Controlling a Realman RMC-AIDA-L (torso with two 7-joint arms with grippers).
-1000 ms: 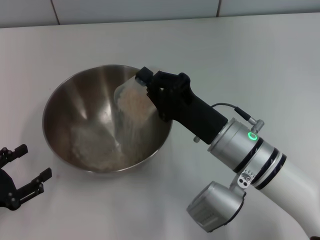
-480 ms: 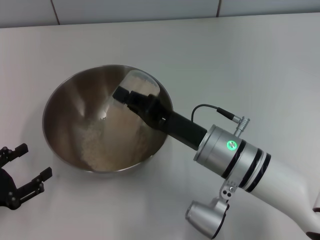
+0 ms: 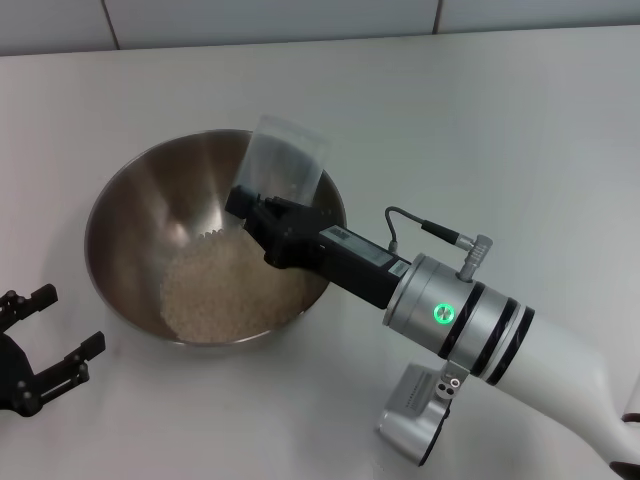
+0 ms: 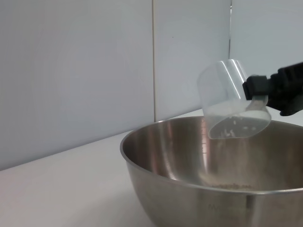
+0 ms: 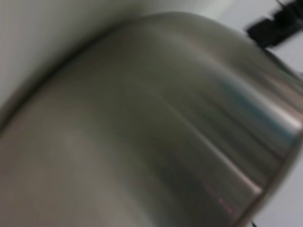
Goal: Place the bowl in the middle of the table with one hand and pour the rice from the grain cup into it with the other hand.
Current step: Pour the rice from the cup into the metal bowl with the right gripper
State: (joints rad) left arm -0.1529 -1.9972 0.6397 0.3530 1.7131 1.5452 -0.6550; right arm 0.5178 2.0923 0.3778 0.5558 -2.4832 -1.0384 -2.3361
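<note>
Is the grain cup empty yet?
Nearly: the cup, tipped over the bowl, holds only stray grains; the rice lies in the bowl.

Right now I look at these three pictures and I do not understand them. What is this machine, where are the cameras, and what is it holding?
This is a robot with two arms; each ends in a black pincer. The head view looks down from the robot's head onto a white table. The other two views come from cameras on its wrists. A steel bowl stands on the table with rice lying in it. The right pincer is shut on a clear cup, tipped over the bowl and nearly empty; only a few grains cling inside. The left pincer rests open beside the bowl, holding nothing. The right wrist view shows only the bowl's wall, very near.
</note>
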